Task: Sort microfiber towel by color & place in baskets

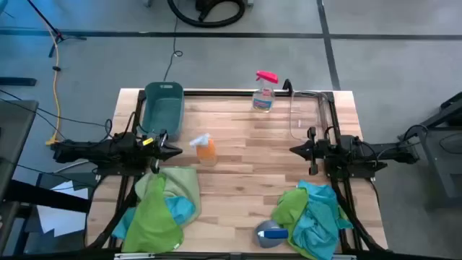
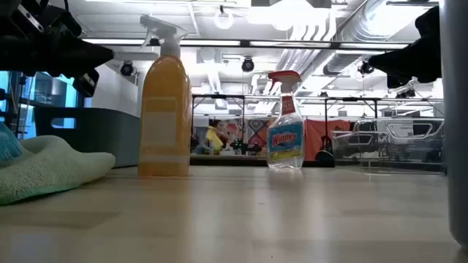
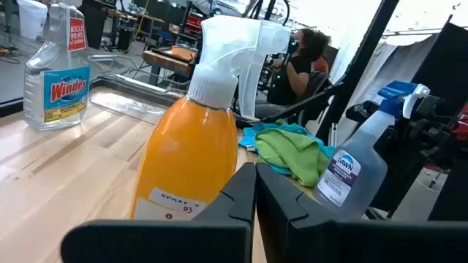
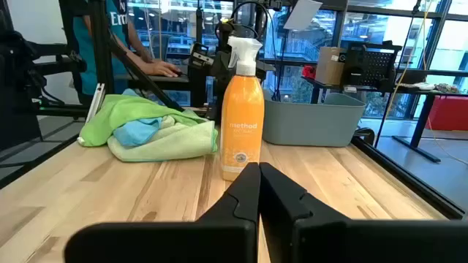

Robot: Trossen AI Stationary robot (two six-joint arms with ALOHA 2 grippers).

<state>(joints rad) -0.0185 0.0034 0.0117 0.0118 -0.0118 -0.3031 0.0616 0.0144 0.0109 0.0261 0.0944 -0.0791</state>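
Sorting looks unstarted: the teal basket (image 1: 163, 105) at the table's far left and the clear basket (image 1: 305, 113) at the far right both appear empty. All towels remain in 2 mixed green-and-blue heaps, the left pile (image 1: 162, 206) and the right pile (image 1: 312, 213), near the front edge. The left gripper (image 1: 175, 150) and right gripper (image 1: 294, 150) hover above the table with fingers pressed together, holding nothing, the orange spray bottle (image 1: 206, 149) between them.

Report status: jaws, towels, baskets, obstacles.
Left gripper, right gripper: jaws shut, empty. Towel piles unsorted. Teal basket, clear basket empty. Orange bottle between arms.
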